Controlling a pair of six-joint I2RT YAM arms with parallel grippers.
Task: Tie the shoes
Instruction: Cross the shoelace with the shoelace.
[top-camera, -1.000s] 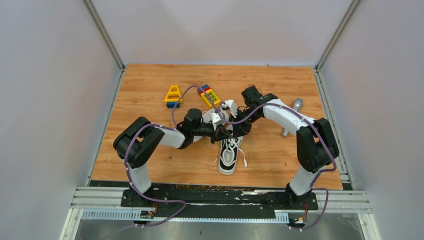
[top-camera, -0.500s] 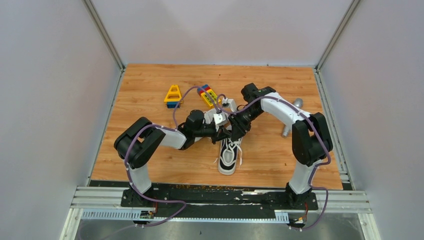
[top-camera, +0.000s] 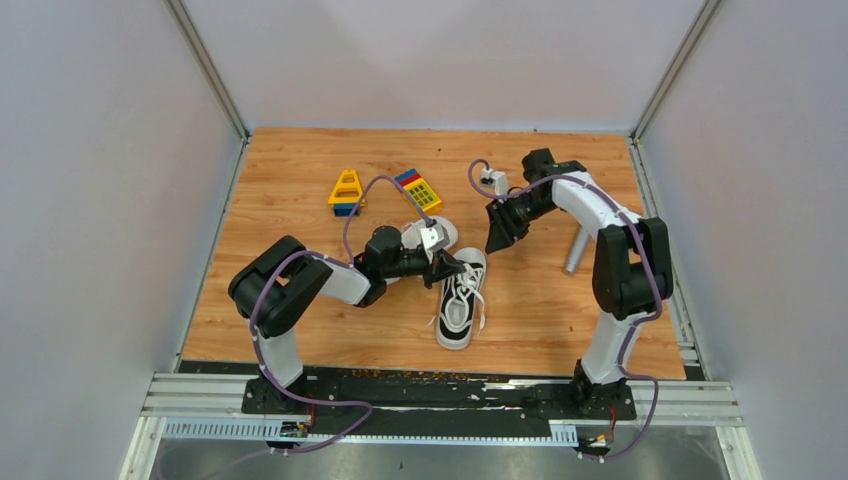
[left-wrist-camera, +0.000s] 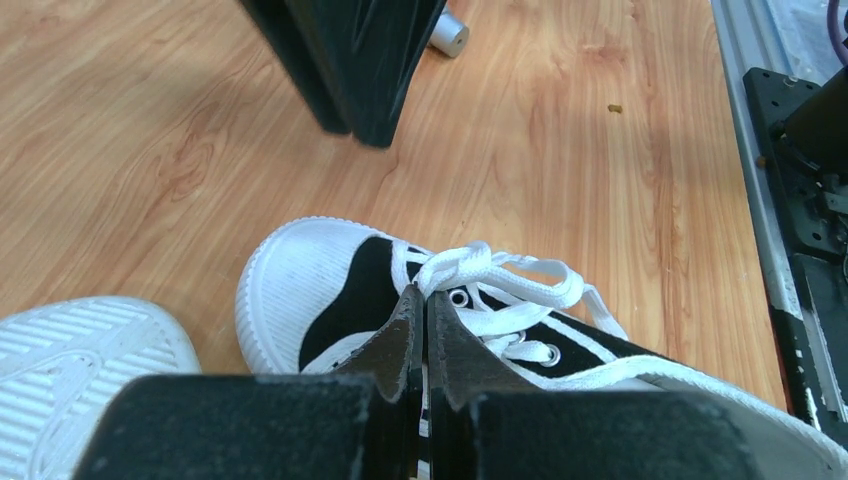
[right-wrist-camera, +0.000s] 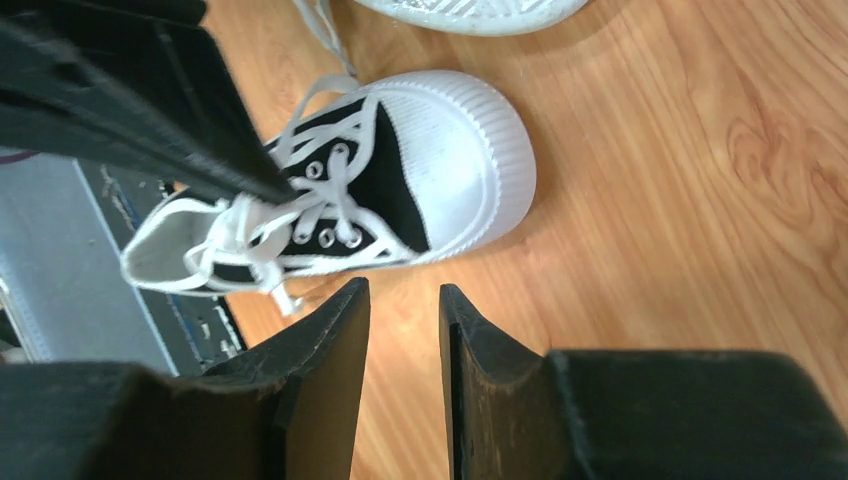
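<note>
Progress early: left gripper (left-wrist-camera: 421, 296) pressed together, tips on the laces (left-wrist-camera: 510, 268) of the upright shoe (left-wrist-camera: 300, 290) directly below it. No bow visible. Right gripper (right-wrist-camera: 403, 300) spread, empty, same shoe ahead of it. Second shoe (left-wrist-camera: 80, 350) sole-up beside left gripper, likely untied.

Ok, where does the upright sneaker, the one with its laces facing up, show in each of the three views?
Top external: the upright sneaker lies at centre, toe pointing away from the arm bases.
Left wrist: upright sneaker at lower centre, running off to the right, toe cap to the left.
Right wrist: upright sneaker at upper centre, toe cap to the right.
Shared landmark: the overturned shoe, white sole up, just past that toe.
</note>
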